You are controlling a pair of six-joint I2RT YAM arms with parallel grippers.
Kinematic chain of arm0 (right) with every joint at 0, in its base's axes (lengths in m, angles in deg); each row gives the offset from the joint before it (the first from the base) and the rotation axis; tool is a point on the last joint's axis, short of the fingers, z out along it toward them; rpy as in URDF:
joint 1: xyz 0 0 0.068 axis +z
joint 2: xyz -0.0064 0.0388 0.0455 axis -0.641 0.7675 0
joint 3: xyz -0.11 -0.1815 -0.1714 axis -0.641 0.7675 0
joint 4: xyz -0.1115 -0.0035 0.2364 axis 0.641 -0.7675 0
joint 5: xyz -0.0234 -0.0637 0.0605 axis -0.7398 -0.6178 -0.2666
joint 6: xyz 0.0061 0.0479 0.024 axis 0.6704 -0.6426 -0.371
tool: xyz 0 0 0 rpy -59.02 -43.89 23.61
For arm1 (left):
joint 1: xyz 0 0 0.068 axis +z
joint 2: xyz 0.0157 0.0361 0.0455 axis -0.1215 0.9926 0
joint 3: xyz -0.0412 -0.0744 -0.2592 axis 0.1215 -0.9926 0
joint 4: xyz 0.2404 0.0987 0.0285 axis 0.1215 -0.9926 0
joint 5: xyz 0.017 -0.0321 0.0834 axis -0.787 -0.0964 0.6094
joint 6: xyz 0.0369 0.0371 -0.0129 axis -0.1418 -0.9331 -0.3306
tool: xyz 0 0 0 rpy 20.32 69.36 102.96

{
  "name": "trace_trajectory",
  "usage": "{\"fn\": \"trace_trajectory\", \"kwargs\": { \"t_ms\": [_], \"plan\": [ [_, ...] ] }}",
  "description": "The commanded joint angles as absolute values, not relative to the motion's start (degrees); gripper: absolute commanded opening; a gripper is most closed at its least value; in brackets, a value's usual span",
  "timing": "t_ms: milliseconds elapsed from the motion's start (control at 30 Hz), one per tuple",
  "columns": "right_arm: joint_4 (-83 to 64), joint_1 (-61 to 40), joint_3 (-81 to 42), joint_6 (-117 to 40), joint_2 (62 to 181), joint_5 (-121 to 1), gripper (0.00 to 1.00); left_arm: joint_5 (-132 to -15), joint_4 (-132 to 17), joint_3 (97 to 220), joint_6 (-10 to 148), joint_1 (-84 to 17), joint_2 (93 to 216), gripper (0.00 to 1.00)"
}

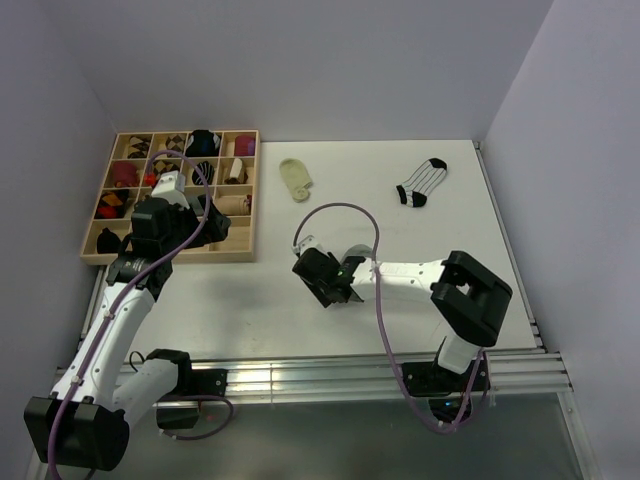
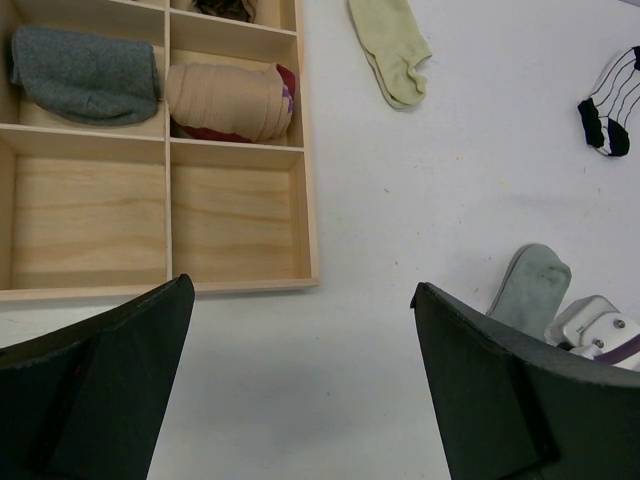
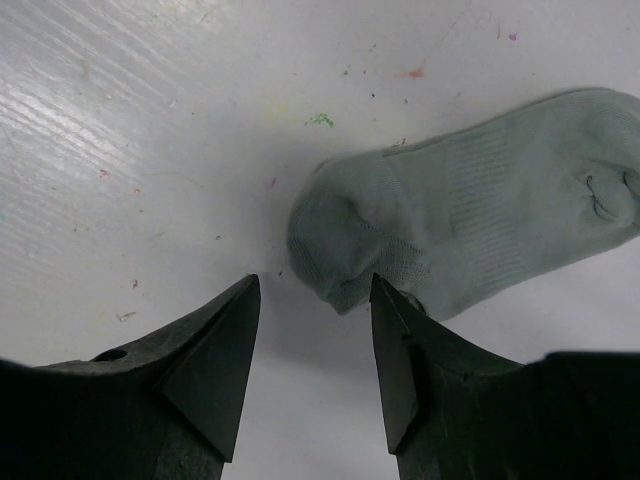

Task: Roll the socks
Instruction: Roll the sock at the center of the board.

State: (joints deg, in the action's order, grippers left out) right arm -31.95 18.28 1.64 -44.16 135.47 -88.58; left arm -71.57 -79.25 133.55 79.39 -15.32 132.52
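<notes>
A plain grey sock [image 3: 470, 200] lies flat on the white table, and it also shows in the left wrist view as the grey sock [image 2: 530, 288]. My right gripper [image 3: 315, 285] is open just short of it. Its right fingertip [image 3: 385, 300] is at the sock's rounded end, and nothing is between the jaws. A pale cream sock [image 1: 295, 178] and a white sock with thin black stripes [image 1: 421, 182] lie flat near the table's back. My left gripper [image 2: 300, 290] hangs wide open and empty over the wooden box's near right corner.
A wooden compartment box [image 1: 248, 200] stands at the back left with rolled socks in several cells. A grey roll [image 2: 85, 75] and a tan roll [image 2: 230, 100] lie in it, and the two nearest cells hold nothing. Walls close in the table's back and sides.
</notes>
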Motion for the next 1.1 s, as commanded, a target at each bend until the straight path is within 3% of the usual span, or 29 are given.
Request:
{"fn": "trace_trajectory", "kwargs": {
  "t_ms": [0,600,733,1067],
  "plan": [
    [-32.65,18.49,-1.69,-45.05,137.16,-91.01,0.55,-72.39,-77.47,133.46,79.47,-15.51,132.44,0.97],
    [-35.29,18.49,-4.68,-47.86,145.77,-85.83,0.45,-72.56,-77.56,133.46,79.47,-15.51,132.7,0.97],
    [-35.72,19.19,-5.29,-48.66,147.97,-84.77,0.36,-72.65,-77.56,133.55,79.39,-15.51,132.7,0.97],
    [-34.15,20.6,-7.14,-48.22,148.95,-81.34,0.0,-72.65,-77.56,133.46,79.47,-15.51,132.79,0.97]
  ]
}}
